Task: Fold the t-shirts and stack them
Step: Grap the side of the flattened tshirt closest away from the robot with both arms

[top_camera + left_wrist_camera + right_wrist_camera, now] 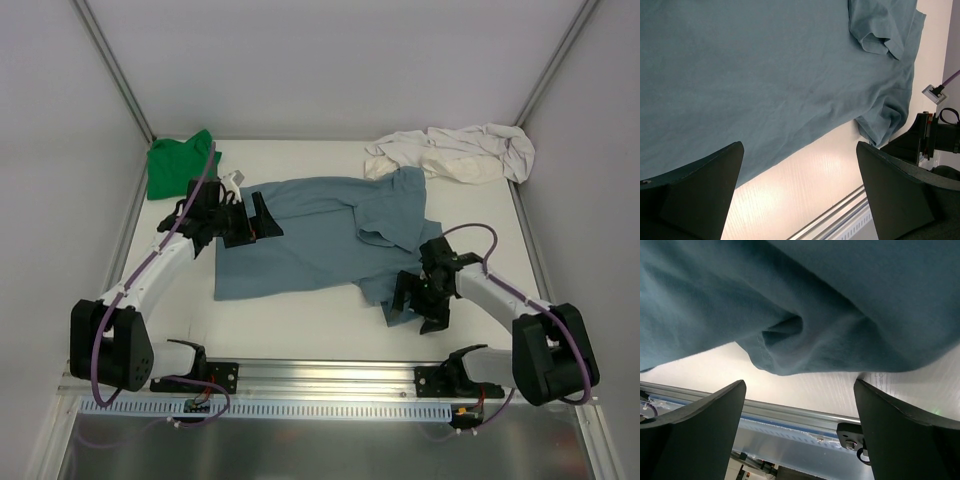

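A slate-blue t-shirt (310, 240) lies spread across the middle of the table, its right side folded over and bunched. My left gripper (250, 225) hangs over the shirt's left edge, open and empty. In the left wrist view the blue cloth (765, 75) fills the upper part, and bare table shows between the jaws of the left gripper (800, 195). At the shirt's near right corner my right gripper (415, 312) stands open. A rumpled fold of blue cloth (815, 305) lies just beyond the right gripper (799, 430), not between its jaws. A green t-shirt (178, 165) lies at the back left. A cream t-shirt (455, 152) lies crumpled at the back right.
A metal rail (330, 375) runs along the table's near edge, close below the right gripper, and shows as the rail (790, 415) in the right wrist view. White walls enclose the table on three sides. Purple cables loop off both arms.
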`<state>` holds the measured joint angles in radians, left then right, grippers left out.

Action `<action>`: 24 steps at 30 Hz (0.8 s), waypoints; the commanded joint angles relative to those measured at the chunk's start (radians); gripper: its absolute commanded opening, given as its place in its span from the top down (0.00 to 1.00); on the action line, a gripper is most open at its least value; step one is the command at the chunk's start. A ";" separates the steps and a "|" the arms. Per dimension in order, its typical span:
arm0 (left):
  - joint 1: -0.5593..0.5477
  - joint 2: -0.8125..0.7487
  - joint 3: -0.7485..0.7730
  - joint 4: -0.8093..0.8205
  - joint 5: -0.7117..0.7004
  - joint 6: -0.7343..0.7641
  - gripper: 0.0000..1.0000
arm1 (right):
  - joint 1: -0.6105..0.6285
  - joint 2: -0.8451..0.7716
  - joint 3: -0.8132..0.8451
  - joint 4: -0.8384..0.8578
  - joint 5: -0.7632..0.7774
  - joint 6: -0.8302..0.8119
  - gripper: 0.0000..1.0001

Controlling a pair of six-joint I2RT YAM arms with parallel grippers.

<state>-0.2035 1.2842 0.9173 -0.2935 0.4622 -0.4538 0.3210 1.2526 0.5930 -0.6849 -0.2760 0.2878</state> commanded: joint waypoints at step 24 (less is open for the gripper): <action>-0.008 0.007 0.066 -0.022 -0.007 0.043 0.01 | 0.093 0.065 0.110 0.127 0.170 0.054 0.48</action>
<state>-0.2035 1.2999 0.9447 -0.3130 0.4614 -0.4294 0.4107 1.3582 0.6697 -0.6178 -0.1711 0.3367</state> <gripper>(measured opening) 0.988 0.530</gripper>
